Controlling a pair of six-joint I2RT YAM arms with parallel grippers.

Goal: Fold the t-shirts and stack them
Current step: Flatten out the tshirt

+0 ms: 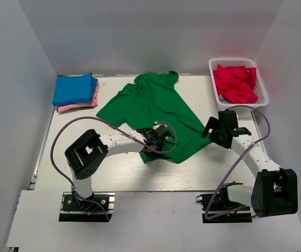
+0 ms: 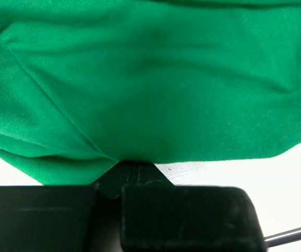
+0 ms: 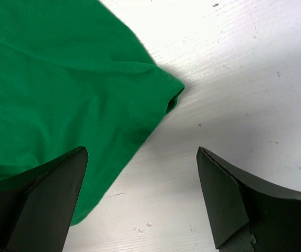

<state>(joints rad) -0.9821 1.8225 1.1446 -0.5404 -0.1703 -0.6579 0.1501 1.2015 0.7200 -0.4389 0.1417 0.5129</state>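
Note:
A large dark green t-shirt (image 1: 150, 105) lies spread and slightly rumpled on the white table, collar toward the back. My left gripper (image 1: 159, 135) sits over its near hem. In the left wrist view (image 2: 120, 176) it is shut, with a fold of the green cloth (image 2: 150, 79) pinched between its fingers. My right gripper (image 1: 212, 130) is open and empty, just above the table at the shirt's right corner (image 3: 50, 79), with that corner lying below and beyond the fingertips (image 3: 142, 152). A folded blue shirt (image 1: 74, 89) lies on a folded pink one (image 1: 76, 106) at the back left. A red shirt (image 1: 235, 83) lies crumpled in the basket.
The white lattice basket (image 1: 264, 89) stands at the back right, close behind my right arm. White walls close in the table on the left, back and right. Bare table (image 1: 139, 176) shows between the green shirt and the arm bases.

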